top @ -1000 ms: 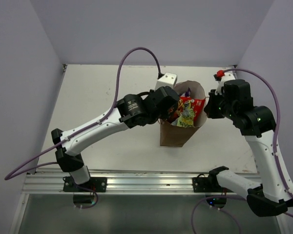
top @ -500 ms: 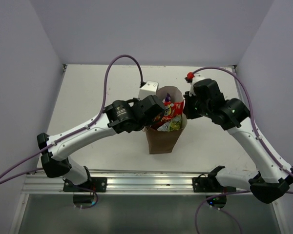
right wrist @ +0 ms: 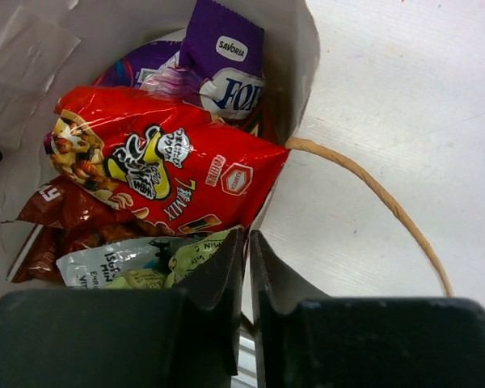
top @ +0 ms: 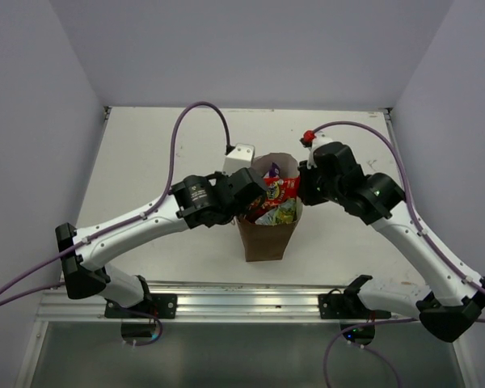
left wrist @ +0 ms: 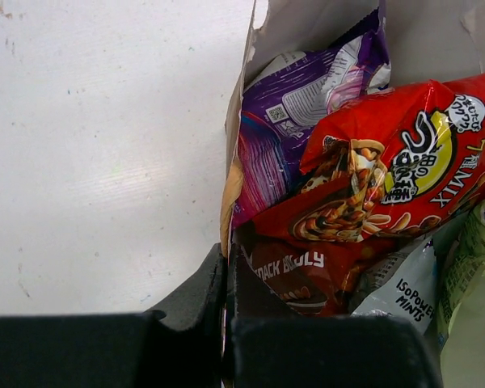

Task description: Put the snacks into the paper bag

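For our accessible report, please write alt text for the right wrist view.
An open paper bag holds a purple packet, a red mix packet and a pale mints packet. Black jaws pinch its rim; a tan handle loops over the white table.

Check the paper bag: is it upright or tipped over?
Upright. The paper bag has its mouth facing up toward the overhead camera, snacks showing inside, and its front wall running down to the base.

This is a robotics lab test cell. A white table (top: 145,162) is boxed in by plain lavender walls (top: 32,121). The left arm (top: 137,226) and right arm (top: 412,242) are bolted to an aluminium rail (top: 242,301) at the near edge, trailing purple cables (top: 202,103).
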Robot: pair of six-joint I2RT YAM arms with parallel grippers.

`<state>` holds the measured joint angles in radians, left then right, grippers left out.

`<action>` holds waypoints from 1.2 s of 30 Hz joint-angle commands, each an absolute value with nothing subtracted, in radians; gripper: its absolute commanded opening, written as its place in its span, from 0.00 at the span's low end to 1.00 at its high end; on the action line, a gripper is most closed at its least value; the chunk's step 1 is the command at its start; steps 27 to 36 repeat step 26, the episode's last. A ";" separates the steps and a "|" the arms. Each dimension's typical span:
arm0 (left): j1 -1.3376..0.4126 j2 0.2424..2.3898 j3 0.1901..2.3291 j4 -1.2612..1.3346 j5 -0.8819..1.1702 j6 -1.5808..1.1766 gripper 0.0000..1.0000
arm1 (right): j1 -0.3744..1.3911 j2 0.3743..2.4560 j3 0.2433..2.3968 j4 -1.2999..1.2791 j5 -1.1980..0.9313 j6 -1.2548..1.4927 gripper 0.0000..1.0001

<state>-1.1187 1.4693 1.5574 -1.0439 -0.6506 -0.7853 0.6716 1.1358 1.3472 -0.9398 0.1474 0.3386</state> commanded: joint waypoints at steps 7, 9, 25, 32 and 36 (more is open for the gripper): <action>-1.109 1.408 1.655 -0.878 -0.713 -0.659 1.00 | 0.675 1.111 1.468 -1.003 0.244 0.324 0.51; -1.111 1.413 1.722 -0.874 -0.730 -0.621 1.00 | 0.675 1.129 1.577 -1.055 0.270 0.318 0.51; -0.893 1.037 1.624 -0.802 -0.913 -0.430 1.00 | 0.673 1.039 1.671 -1.365 0.821 0.371 0.63; -0.867 1.023 1.594 -0.798 -0.863 -0.428 1.00 | 0.675 1.031 1.640 -1.370 0.827 0.383 0.70; -0.867 1.023 1.594 -0.798 -0.863 -0.428 1.00 | 0.675 1.031 1.640 -1.370 0.827 0.383 0.70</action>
